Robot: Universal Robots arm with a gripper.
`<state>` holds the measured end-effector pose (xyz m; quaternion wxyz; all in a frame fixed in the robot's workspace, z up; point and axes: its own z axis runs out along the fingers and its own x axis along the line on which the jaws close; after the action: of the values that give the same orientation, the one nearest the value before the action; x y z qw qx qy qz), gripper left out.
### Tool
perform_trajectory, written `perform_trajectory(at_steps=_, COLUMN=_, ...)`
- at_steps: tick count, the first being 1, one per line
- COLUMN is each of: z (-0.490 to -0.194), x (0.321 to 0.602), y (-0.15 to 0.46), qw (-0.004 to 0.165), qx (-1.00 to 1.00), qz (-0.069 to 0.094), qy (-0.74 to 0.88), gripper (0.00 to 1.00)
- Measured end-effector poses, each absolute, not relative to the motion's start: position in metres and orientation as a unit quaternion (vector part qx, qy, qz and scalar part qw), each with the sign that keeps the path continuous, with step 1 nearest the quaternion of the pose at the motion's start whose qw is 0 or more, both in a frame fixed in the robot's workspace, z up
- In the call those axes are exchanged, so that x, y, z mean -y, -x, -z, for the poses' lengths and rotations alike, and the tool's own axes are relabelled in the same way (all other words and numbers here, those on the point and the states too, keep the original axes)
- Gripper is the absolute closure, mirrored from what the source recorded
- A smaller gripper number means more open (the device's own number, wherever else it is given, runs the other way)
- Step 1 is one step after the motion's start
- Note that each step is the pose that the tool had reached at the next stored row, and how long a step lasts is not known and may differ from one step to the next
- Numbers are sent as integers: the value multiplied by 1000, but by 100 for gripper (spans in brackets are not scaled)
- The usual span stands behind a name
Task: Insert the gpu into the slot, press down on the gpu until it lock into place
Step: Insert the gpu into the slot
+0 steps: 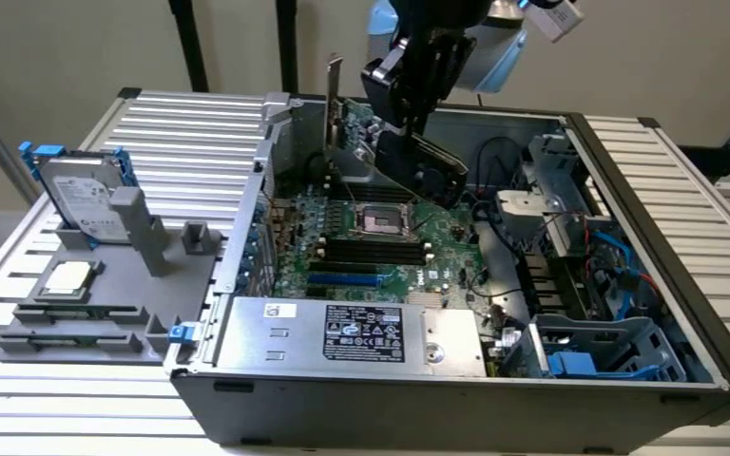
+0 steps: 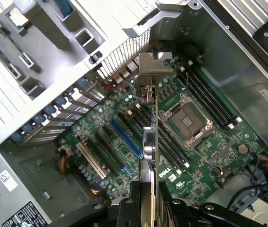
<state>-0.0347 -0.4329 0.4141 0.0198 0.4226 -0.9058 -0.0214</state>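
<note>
Gripper (image 1: 406,116) pinching gpu (image 1: 422,169) by its upper edge, card tilted just above the motherboard (image 1: 391,258), not seated (probably light, stiff, fragile: grip rigid edges, not components)

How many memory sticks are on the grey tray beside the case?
2. Both lie on the grey tray at the exterior view's left: one memory stick nearest the camera, one just behind it.

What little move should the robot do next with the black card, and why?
Probably ease it straight down a little. The tool grips the gpu, which hangs above the motherboard, its bottom edge not yet in any slot. In the wrist view the slots lie empty below it.
</note>
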Motion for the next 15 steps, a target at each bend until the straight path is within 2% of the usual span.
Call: perform_trajectory(at_steps=15, z=-414, x=433, y=35, qw=22, qx=840, qz=18, qy=-542, gripper=74)
